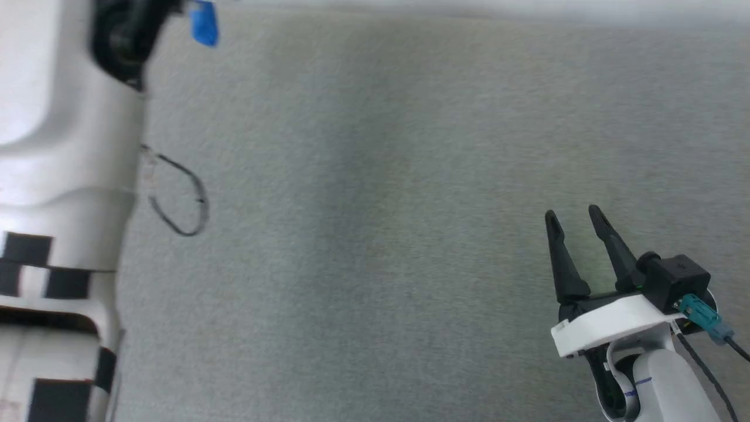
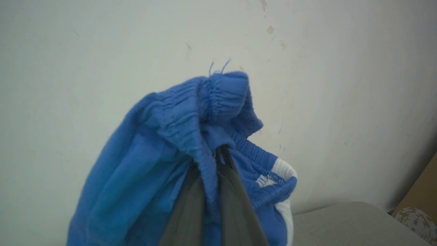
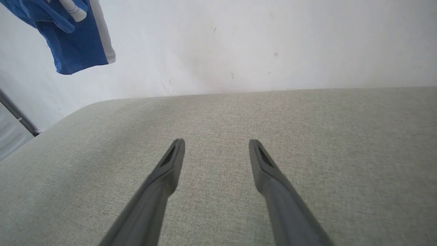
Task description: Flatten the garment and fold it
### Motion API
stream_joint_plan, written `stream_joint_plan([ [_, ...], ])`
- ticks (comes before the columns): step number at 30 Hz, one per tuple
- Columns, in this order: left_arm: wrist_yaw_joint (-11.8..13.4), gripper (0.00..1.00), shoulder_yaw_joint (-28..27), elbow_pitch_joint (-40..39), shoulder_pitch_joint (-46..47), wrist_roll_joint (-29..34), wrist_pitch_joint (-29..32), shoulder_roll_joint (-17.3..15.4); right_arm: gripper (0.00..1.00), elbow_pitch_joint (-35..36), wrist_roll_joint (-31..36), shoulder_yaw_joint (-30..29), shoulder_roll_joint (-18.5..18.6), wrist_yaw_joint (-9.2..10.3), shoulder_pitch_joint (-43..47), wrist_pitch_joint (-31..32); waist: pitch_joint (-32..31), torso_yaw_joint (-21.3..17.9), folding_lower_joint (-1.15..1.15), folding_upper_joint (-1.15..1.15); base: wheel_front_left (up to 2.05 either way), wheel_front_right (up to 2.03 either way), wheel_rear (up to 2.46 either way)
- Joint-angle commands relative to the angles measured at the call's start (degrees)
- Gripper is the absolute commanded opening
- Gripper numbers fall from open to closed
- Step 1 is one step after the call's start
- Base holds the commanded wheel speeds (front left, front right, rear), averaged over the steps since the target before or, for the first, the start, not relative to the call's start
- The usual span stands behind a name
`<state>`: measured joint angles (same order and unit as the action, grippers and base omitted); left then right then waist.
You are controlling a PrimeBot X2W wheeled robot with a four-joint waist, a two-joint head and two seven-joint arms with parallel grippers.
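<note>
left gripper (image 2: 218, 152) is clamped tight on the gathered waistband of the garment (image 2: 143, 171), holding the blue shorts up in the air in front of a pale wall (image 2: 341, 85), well clear of the grey fabric surface (image 1: 381, 234). From the right wrist cam one leg with white edging dangles at top left. right gripper (image 1: 577, 220) sits low over the surface, fingers spread apart, nothing between them. Head view has a blurry blue scrap up top by the pale left forearm (image 1: 64, 117), probably a bit of the shorts
</note>
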<state>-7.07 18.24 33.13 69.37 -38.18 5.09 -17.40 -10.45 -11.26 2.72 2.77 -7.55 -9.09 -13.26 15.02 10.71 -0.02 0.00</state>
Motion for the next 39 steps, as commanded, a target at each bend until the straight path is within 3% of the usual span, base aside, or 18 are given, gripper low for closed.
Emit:
stream_joint_plan([
  [1,-0.4,0.00,2.8,-1.9,-0.9,-2.1,1.9,1.2,1.00,-0.9,-0.7,-0.2,0.1,0.06,0.6,-0.6,-4.8,-5.4,0.02,0.00,0.00,0.00,0.00],
  [11,-0.4,0.00,16.6,-0.1,-15.6,-8.5,11.3,6.3,1.00,-4.6,-2.3,0.4,0.1,0.06,1.0,-1.6,-5.2,-9.7,0.02,0.00,0.00,0.00,0.00],
  [15,-0.4,0.00,21.5,2.2,-23.0,-12.5,17.9,8.4,1.00,-5.2,-2.8,0.7,0.1,0.06,1.4,-1.7,-5.3,-10.4,0.02,0.00,0.00,0.00,0.00],
  [19,-0.4,0.00,25.8,3.4,-28.7,-14.9,23.3,9.0,1.00,-4.8,-3.2,0.3,0.1,0.06,1.7,-1.7,-5.4,-10.3,0.02,0.00,0.00,0.00,0.00],
  [22,-0.3,0.00,26.8,4.3,-30.5,-14.9,23.7,9.0,1.00,-4.7,-3.5,0.4,0.1,0.06,1.8,-1.7,-5.5,-10.1,0.02,0.00,0.00,0.00,0.00],
  [23,0.1,0.74,26.8,4.8,-31.3,-15.2,23.5,9.3,1.00,-4.7,-3.9,0.5,0.1,0.06,1.8,-1.7,-5.6,-9.9,0.02,0.00,0.00,0.00,0.00],
  [24,0.1,1.00,26.7,5.0,-32.1,-15.5,23.3,9.6,1.00,-4.7,-4.1,0.5,0.1,0.06,1.9,-1.7,-5.9,-9.8,0.02,0.00,0.00,0.00,0.00],
  [33,0.8,1.00,17.0,-2.1,-32.6,-23.6,17.7,9.2,1.00,-4.9,-4.6,-0.2,0.1,0.06,3.4,-1.7,-8.8,-7.7,0.02,0.00,0.00,0.00,0.00],
  [36,2.0,1.00,11.1,-6.0,-33.3,-26.7,12.7,8.2,1.00,-4.7,-4.7,-1.0,0.1,0.06,4.1,-1.7,-9.8,-7.0,0.02,0.00,0.00,0.00,0.00],
  [39,3.5,1.00,6.6,-9.2,-34.6,-24.6,4.2,5.4,1.00,-4.6,-5.0,-1.7,0.1,0.06,4.3,-1.7,-10.3,-6.7,0.02,0.00,0.00,0.00,0.00],
])
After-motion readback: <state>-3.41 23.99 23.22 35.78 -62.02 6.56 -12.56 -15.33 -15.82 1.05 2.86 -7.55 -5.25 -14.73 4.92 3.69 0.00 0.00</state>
